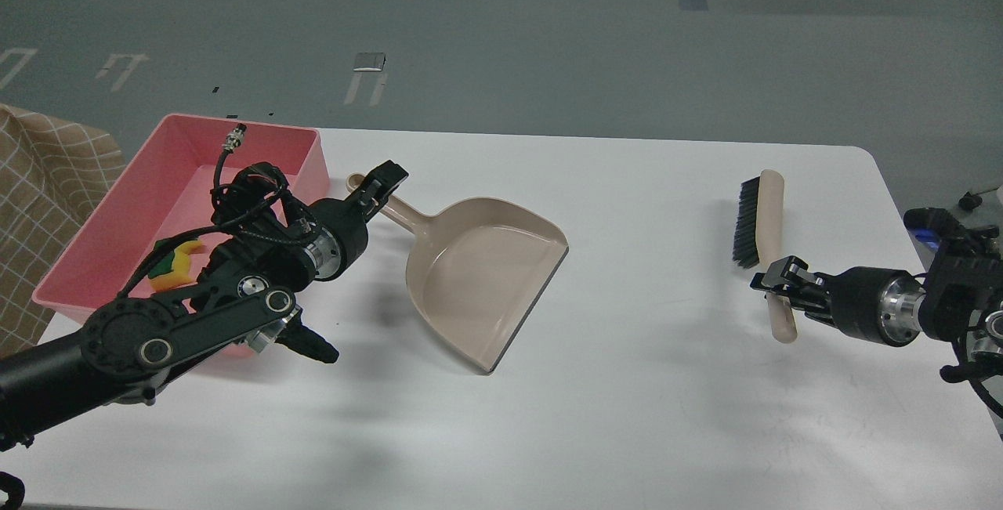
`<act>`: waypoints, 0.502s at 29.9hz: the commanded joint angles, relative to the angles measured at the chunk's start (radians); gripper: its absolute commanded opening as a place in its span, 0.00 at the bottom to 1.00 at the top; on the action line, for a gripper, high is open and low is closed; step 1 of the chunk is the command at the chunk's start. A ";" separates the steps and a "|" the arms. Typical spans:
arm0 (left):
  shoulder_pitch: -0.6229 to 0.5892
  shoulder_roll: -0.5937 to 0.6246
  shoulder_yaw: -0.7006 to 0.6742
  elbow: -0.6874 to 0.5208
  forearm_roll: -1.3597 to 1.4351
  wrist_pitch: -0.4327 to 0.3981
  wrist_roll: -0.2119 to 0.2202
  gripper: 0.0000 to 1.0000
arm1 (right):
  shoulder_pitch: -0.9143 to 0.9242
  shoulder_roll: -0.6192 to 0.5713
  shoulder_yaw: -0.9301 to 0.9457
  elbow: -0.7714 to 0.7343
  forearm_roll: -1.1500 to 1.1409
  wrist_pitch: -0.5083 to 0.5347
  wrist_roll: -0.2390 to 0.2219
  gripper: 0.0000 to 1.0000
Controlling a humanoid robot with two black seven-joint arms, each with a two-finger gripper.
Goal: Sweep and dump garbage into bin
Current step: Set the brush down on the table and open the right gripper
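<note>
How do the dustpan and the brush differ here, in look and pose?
The dustpan is a broad, open beige scoop lying mid-table beside the pink bin; the brush is a slim bar with black bristles, held just above the table near the table's right edge. The dustpan's handle points toward the left hand, which is at its tip; the brush's handle is in the right hand. Both are beige, and the dustpan is empty.

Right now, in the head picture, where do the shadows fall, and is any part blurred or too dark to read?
Head view: the light is soft and even; pale shadows lie on the white table under the left arm and beside the dustpan. The focus is sharp across the table. The left claw is black against the handle, so its fingers are hard to separate. No strong glare on the pink bin.
</note>
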 commanded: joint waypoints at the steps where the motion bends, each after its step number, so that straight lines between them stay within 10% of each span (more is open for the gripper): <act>1: -0.005 0.000 0.000 -0.001 -0.001 0.000 0.000 0.74 | 0.000 0.004 0.000 -0.004 0.000 0.000 0.000 0.15; 15: -0.013 0.002 0.000 -0.001 -0.001 0.000 0.000 0.77 | 0.003 0.004 0.000 -0.004 0.000 0.000 -0.008 0.68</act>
